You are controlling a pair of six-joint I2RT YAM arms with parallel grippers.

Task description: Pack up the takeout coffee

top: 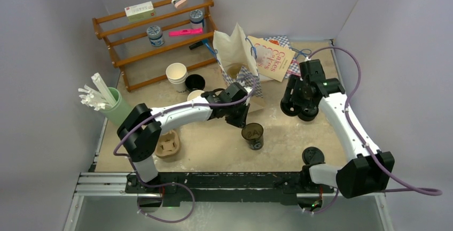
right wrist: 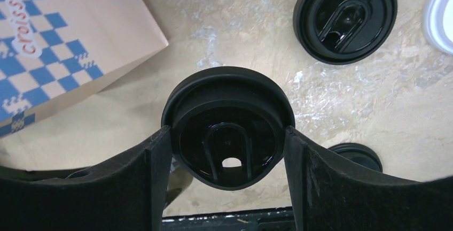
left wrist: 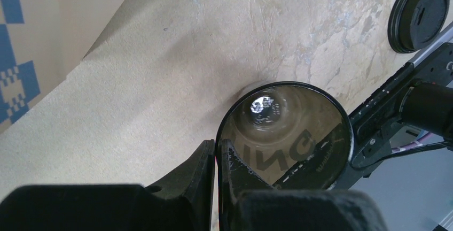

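The takeout coffee cup (top: pixel 252 136) stands upright and uncovered on the table in front of the arms; in the left wrist view the cup (left wrist: pixel 283 129) shows a brownish inside. My left gripper (top: pixel 241 120) (left wrist: pixel 218 151) is shut on the cup's near rim, one finger inside the wall and one outside. My right gripper (top: pixel 301 108) (right wrist: pixel 227 135) hovers to the right of the cup, shut on a round black sip lid (right wrist: pixel 228 124) held by its edges above the table.
An open paper bag (top: pixel 235 49) and a checkered bag (right wrist: pixel 53 44) stand behind the cup. Loose black lids (top: pixel 313 155) (right wrist: pixel 344 17) lie on the table. A wooden shelf (top: pixel 155 33), white cups (top: pixel 176 75), a green cup (top: pixel 115 108) and a cup carrier (top: pixel 168 144) sit at the left.
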